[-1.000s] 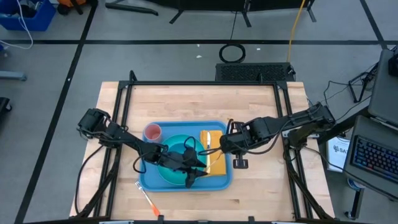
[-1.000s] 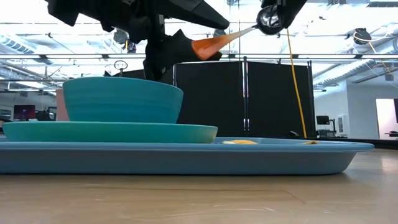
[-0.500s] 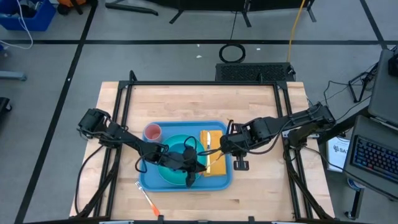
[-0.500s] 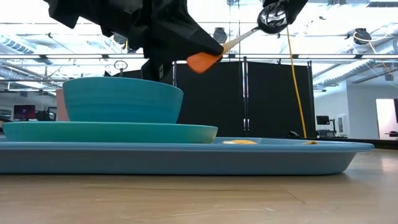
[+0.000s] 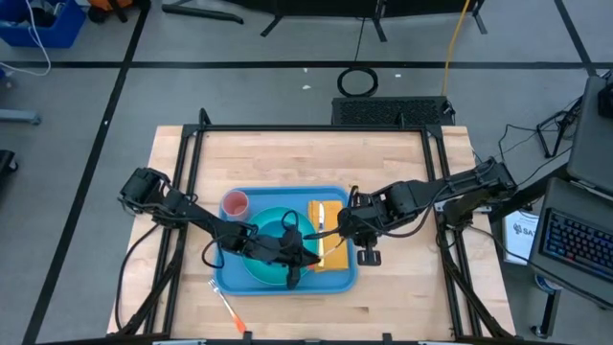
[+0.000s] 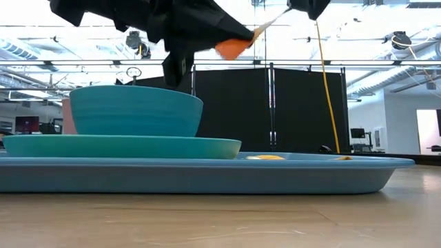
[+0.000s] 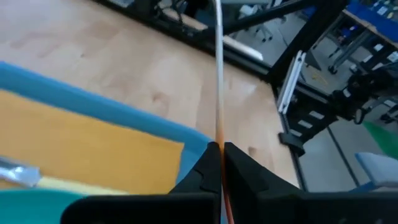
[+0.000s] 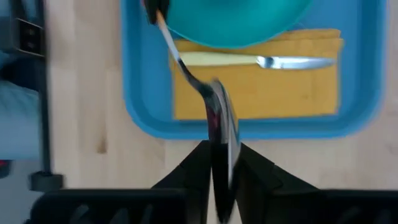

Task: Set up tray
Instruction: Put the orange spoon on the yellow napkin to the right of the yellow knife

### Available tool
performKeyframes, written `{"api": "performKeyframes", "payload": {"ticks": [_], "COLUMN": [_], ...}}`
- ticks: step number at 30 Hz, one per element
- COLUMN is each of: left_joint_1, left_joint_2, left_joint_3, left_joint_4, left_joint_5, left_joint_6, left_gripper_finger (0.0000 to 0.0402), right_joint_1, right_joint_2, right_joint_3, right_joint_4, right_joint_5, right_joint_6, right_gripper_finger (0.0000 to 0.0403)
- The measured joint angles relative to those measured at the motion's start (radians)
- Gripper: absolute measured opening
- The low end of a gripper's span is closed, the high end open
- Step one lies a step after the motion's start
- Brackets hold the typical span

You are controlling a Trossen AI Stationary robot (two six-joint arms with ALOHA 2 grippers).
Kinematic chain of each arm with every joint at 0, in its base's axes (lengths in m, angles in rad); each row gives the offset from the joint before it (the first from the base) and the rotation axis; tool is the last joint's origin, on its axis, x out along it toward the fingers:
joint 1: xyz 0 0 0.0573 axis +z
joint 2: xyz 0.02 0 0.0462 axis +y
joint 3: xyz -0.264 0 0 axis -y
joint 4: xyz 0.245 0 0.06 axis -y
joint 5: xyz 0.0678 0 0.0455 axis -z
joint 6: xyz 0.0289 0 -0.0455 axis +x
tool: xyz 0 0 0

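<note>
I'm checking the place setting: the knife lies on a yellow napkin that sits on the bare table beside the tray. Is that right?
Not quite. The knife does lie on the yellow napkin, but the napkin sits inside the blue tray, not on the table beside it. The right wrist view shows this.
</note>
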Motion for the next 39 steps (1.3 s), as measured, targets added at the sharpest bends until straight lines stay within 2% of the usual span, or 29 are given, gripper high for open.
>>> {"api": "performKeyframes", "payload": {"ticks": [6,10,13,16,20,22,26,33,39], "left_joint_1": [-0.002,-0.011,-0.011,-0.017,-0.015,-0.015,-0.003,0.02,0.02], "left_joint_2": [-0.002,-0.018,-0.021,-0.031,-0.032,-0.032,-0.033,-0.032,-0.032], "left_joint_3": [0.003,0.003,0.003,0.003,0.003,0.003,0.003,0.003,0.003], "left_joint_4": [0.031,0.035,0.038,0.048,0.143,0.211,0.268,0.335,0.355], "left_joint_5": [-0.019,-0.079,-0.11,-0.167,-0.221,-0.235,-0.236,-0.195,-0.151], "left_joint_6": [0.025,0.044,0.05,0.069,0.134,0.176,0.199,0.193,0.192], "left_gripper_finger": [0.0005,0.0005,0.0005,0.0005,0.0005,0.0005,0.0005,0.0005,0.0005], "right_joint_1": [0.01,0.023,0.035,0.053,0.121,0.145,0.167,0.16,0.123], "right_joint_2": [0.0,-0.014,-0.048,-0.083,-0.152,-0.198,-0.308,-0.45,-0.471], "right_joint_3": [0.0,-0.002,-0.002,-0.002,-0.074,-0.147,-0.35,-0.814,-1.08], "right_joint_4": [-0.023,-0.11,-0.105,-0.046,0.11,0.184,0.43,1.219,1.76], "right_joint_5": [-0.023,0.078,0.134,0.147,0.305,0.343,0.394,0.369,0.355], "right_joint_6": [0.031,0.077,0.114,0.142,0.177,0.178,0.174,0.099,0.037], "right_gripper_finger": [0.0082,0.0115,0.0139,0.0157,0.0168,0.0168,0.0166,0.0169,0.0165]}}
